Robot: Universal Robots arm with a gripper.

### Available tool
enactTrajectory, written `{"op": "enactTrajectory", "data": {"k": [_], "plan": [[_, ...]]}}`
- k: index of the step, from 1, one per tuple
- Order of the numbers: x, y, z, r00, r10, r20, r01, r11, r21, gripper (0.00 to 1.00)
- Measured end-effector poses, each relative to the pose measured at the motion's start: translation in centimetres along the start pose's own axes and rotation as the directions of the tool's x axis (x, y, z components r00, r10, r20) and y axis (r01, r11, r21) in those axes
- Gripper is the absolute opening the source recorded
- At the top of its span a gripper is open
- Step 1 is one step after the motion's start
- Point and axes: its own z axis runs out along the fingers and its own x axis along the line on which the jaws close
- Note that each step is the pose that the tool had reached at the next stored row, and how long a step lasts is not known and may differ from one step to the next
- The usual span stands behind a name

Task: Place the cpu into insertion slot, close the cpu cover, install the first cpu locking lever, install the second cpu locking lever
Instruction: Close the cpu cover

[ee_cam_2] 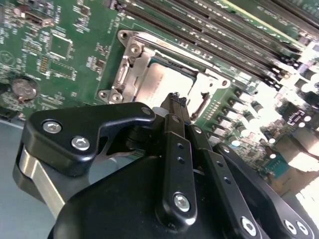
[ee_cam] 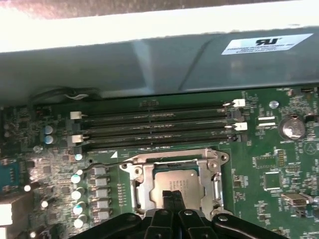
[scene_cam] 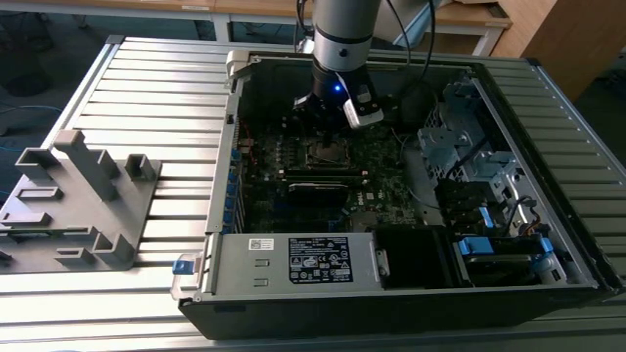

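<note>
Two fingers (ee_cam: 167, 204) of the gripper (ee_cam: 172, 195) are pressed almost together, nothing pinched, tips poised over the window of the lowered cpu cover (ee_cam: 137, 186), within which the cpu (ee_cam: 177, 180) is seated. Pressure, it is judged, is best applied straight down and gently, so the cover is held flat.

In the first wrist view the tool (ee_cam: 172, 194) hides part of the cpu (ee_cam: 175, 180). The exterior view's top edge cuts off the arm (scene_cam: 342, 29), and its left edge the grey fixture (scene_cam: 78, 198).
</note>
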Motion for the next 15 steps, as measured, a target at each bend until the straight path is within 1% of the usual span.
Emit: {"op": "enactTrajectory", "data": {"k": [1,2,6,10,15], "plan": [[0.00,0.00,0.03,1.0000,0.000,0.0071,0.000,1.0000,-0.0010,0.11],[0.01,0.00,0.05,0.9999,0.000,0.0102,0.000,1.0000,-0.0013,0.11],[0.01,-0.07,0.18,0.9999,0.004,0.0106,-0.004,1.0000,-0.0011,0.11],[0.01,-0.16,0.40,0.9993,0.036,0.0113,-0.036,0.9994,-0.0010,0.11],[-0.16,-0.14,0.44,0.9992,0.038,0.0114,-0.038,0.9993,-0.0010,0.11]]}}
